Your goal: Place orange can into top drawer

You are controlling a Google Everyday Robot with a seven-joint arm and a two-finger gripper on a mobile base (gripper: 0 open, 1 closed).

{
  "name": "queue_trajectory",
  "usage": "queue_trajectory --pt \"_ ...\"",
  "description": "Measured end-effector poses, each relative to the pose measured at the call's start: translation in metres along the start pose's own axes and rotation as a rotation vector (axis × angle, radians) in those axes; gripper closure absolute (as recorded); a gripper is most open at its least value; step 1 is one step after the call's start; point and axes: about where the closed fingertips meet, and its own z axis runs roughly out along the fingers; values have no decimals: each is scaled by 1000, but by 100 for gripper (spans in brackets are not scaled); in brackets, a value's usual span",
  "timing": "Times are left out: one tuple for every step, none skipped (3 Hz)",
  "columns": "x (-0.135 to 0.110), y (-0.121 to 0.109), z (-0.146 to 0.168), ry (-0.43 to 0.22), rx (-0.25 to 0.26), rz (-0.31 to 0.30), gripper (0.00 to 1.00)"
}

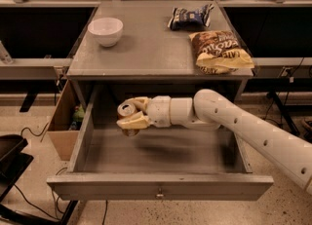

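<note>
Camera view from above and in front: wide shallow grey metal top drawer (pixel 161 186) standing fully open beneath a grey metal table (pixel 146 58), small central knob (pixel 159 195) on its flat front panel. Reaching in from the right over the drawer's interior, a white jointed robot arm (pixel 253 134) ending in a cream-coloured two-finger gripper (pixel 125 117). Fingers (pixel 134 122) clamped narrowly around a small cylindrical orange-bronze drink can (pixel 127 108), one behind it and one in front. Can tilted, silver top with pull tab turned up and toward the left, lower end poking out beneath the front finger. Held in the air over the left rear part of the drawer, apparently clear of the bottom, with a soft shadow on the floor of the drawer below.

On the table top: round white ceramic bowl (pixel 106 30) at the rear left, crumpled dark blue snack packet (pixel 189 17) at the rear right, brown and gold chip bag (pixel 220 49) lying flat at the right edge. Open brown cardboard box (pixel 62 121) on the floor just left of the drawer, something green inside.
</note>
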Motion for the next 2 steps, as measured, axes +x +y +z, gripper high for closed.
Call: queue_trajectory --pt "15 -2 -9 -29 20 -32 100" --pt "25 6 -20 -48 43 -26 100"
